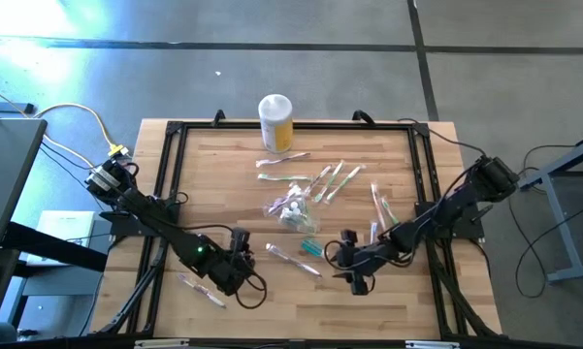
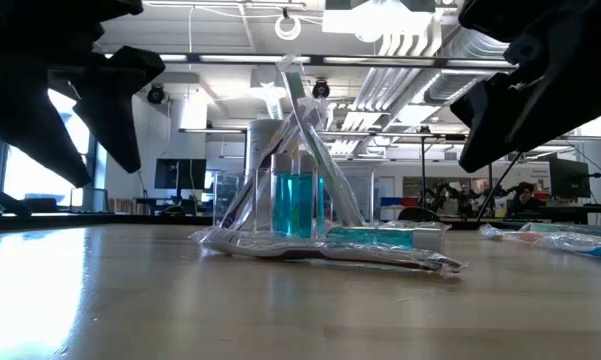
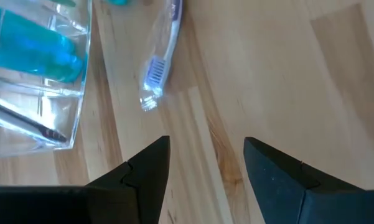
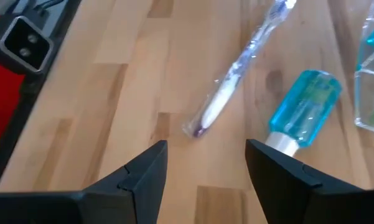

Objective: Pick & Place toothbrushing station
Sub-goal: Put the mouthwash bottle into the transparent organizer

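The wooden worktop (image 1: pixel 223 174) is carrying everything inside a black frame (image 1: pixel 170 174), and both arms are reaching in from its left and right sides. The left tool (image 1: pixel 241 254) is hovering low over bare wood with its fingers standing apart and nothing between them; the right tool (image 1: pixel 347 262) is doing the same on the other side, fingers parted and empty.

At the far edge a white-lidded yellow jar (image 1: pixel 275 121) is standing upright, well apart from both tools. Near the middle of the worktop the toothbrushing station (image 1: pixel 293 211), a clear container, is sitting between the two tools and a little beyond them. In the low view it (image 2: pixel 290 200) is holding a blue-tinted bottle and what look like wrapped toothbrushes leaning upward, though the glare is making the contents hard to separate.

Wrapped toothbrushes (image 1: pixel 332 179) are lying scattered between the station and the jar, with more (image 1: pixel 380 208) beside the right arm. One wrapped toothbrush (image 1: pixel 293 259) is lying just ahead of both tools, between them. A small blue tube (image 4: pixel 306 106) is lying next to it, near the right tool. Another toothbrush (image 1: pixel 202 289) is lying by the left arm near the front edge.
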### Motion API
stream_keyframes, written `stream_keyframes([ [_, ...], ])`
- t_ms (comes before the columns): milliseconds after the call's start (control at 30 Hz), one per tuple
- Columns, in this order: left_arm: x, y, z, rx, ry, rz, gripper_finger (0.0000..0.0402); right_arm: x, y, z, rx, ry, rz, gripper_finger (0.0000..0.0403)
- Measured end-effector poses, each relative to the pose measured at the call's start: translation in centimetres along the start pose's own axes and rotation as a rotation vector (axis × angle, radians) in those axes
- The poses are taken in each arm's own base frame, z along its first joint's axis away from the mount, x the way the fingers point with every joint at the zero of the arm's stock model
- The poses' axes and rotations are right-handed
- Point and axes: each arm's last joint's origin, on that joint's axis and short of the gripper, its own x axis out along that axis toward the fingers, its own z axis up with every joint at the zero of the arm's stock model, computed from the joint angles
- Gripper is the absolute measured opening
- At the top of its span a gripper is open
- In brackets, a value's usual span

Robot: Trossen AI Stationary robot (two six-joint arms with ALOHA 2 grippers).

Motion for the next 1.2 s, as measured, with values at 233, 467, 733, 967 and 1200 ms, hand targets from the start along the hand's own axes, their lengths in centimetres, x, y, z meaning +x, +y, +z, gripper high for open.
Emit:
stream_keyframes([
  [233,0.5,-0.1,-0.9,0.033,0.022,0.001,0.0197,0.1,-0.9,0.3,0.023,-0.024,-0.075,0.0208],
  [467,1.0,0.4,-0.9,0.104,0.032,-0.087,0.0197,0.0,-1.4,0.4,0.143,-0.111,-0.261,0.0208],
  [733,1.6,0.3,-2.1,0.167,0.099,-0.249,0.0197,2.3,-0.8,-1.0,0.299,-0.123,-0.286,0.0208],
  [967,0.9,0.7,-3.9,0.157,0.078,-0.308,0.0197,5.8,-0.7,-2.9,0.312,-0.128,-0.299,0.0208],
  [1200,0.7,1.1,-5.4,0.143,0.019,-0.318,0.0197,7.7,-1.6,-4.5,0.318,-0.140,-0.423,0.0208],
])
